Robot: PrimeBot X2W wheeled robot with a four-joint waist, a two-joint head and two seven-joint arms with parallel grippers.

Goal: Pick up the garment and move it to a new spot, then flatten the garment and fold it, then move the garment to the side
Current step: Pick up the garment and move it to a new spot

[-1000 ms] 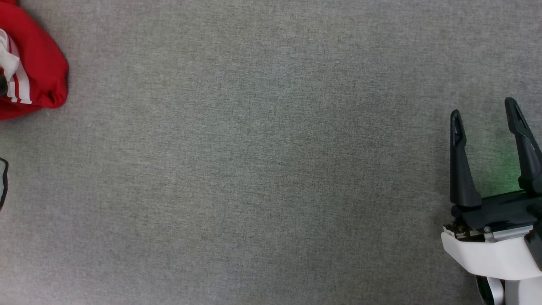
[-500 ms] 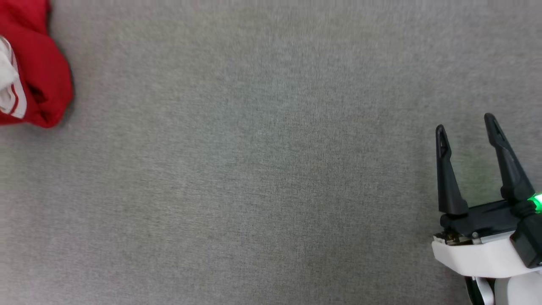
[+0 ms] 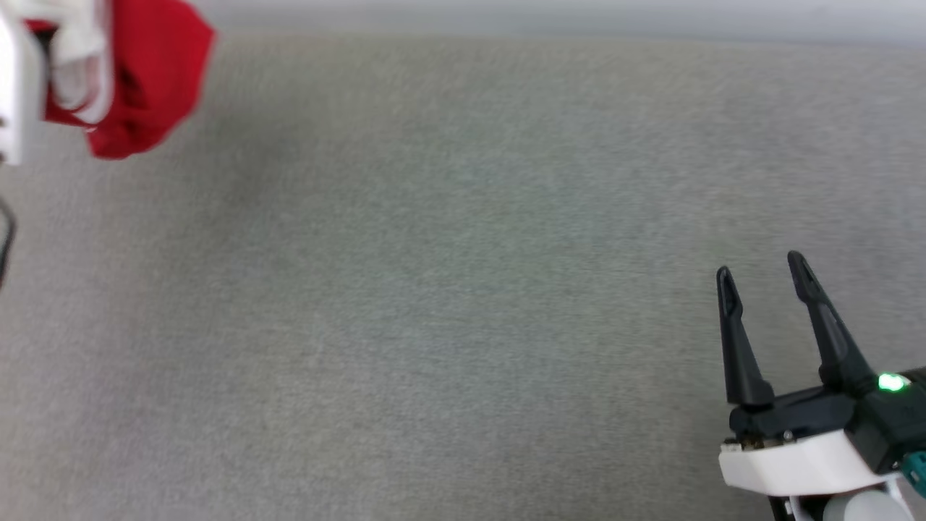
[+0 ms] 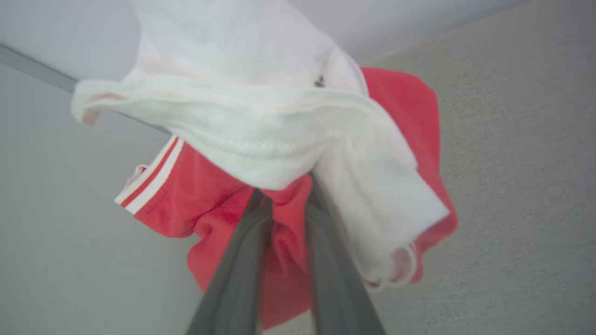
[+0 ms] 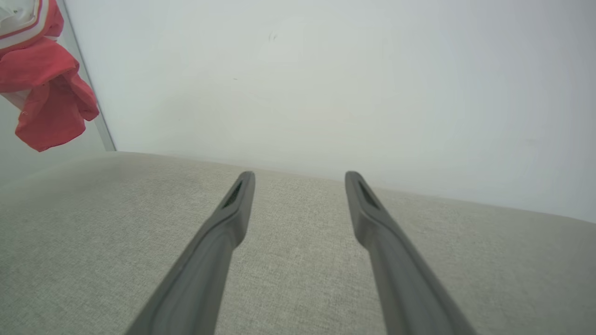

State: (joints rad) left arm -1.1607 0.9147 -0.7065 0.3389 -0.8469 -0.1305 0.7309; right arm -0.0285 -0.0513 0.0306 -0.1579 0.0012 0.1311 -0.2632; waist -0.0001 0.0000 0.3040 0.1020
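Observation:
The garment [image 3: 148, 79] is a bunched red and white bundle hanging above the grey surface at the top left of the head view. In the left wrist view my left gripper [image 4: 284, 197] is shut on a red fold of the garment [image 4: 219, 209]. A white sleeve drapes over the fingertips and hides them, and a red-white stripe trim shows at the left. My right gripper [image 3: 759, 264] stands open and holds nothing at the lower right, far from the cloth. The right wrist view has that gripper [image 5: 299, 174] with its fingers wide apart and the garment [image 5: 46, 102] dangling at the upper left.
A grey fabric surface [image 3: 463, 289] spreads across the head view, and its far edge [image 3: 506, 32] meets a pale wall [image 5: 326, 70]. A pale part of my left arm [image 3: 14, 94] sits at the left edge beside the cloth.
My left gripper has shut on the garment and raised it off the surface. The head camera has shifted, so the surface's far edge now shows. The right gripper has stayed open.

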